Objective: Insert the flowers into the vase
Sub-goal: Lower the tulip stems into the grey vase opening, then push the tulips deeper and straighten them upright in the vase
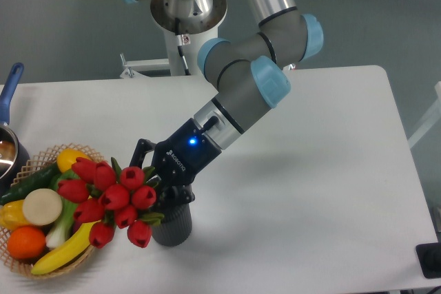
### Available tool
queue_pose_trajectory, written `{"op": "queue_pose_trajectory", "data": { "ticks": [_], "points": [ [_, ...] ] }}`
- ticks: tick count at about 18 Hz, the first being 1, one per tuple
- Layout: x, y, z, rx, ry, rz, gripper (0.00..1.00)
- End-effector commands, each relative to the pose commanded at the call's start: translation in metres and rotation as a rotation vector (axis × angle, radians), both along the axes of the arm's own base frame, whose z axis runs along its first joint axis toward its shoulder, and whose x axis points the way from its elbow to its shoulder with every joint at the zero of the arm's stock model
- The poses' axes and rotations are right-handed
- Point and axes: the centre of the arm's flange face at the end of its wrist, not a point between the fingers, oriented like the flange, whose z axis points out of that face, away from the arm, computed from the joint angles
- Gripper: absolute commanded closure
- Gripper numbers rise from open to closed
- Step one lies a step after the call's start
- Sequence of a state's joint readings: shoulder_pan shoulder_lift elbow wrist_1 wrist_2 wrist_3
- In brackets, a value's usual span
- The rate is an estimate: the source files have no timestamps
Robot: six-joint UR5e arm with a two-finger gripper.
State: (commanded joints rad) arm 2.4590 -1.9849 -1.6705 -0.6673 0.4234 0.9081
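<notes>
The flowers (110,195), a bunch of red tulip buds with green leaves, hang tilted to the left over the edge of the basket and beside the vase. My gripper (160,182) is shut on their stems, directly above the vase's mouth. The vase (172,224), a dark grey ribbed cylinder, stands upright near the table's front edge; its mouth is hidden by my gripper and the leaves. I cannot tell whether the stem ends are inside it.
A woven basket (34,170) holding a banana, an orange, a cucumber and other produce sits at the front left, partly under the buds. The blue-handled pot (9,94) is at the left edge. The arm's base mount (186,12) stands behind the table.
</notes>
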Motion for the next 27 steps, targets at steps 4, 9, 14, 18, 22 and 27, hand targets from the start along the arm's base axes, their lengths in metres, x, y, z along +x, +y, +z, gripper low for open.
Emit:
{"op": "queue_pose_trajectory", "data": {
  "ticks": [4,9,14,18,22,27],
  "points": [
    [-0.007,0.002,-0.009,-0.006,-0.007,0.004,0.74],
    [-0.007,0.0,-0.023,-0.001,0.014,-0.014,0.72],
    [-0.006,-0.008,-0.039,-0.003,0.019,-0.021,0.72],
    [-0.007,-0.014,-0.045,-0.012,0.008,-0.014,0.7],
    [-0.008,-0.02,-0.05,-0.013,0.009,-0.011,0.7],
    [-0.008,-0.024,-0.054,-0.006,0.015,-0.015,0.58]
  ]
}}
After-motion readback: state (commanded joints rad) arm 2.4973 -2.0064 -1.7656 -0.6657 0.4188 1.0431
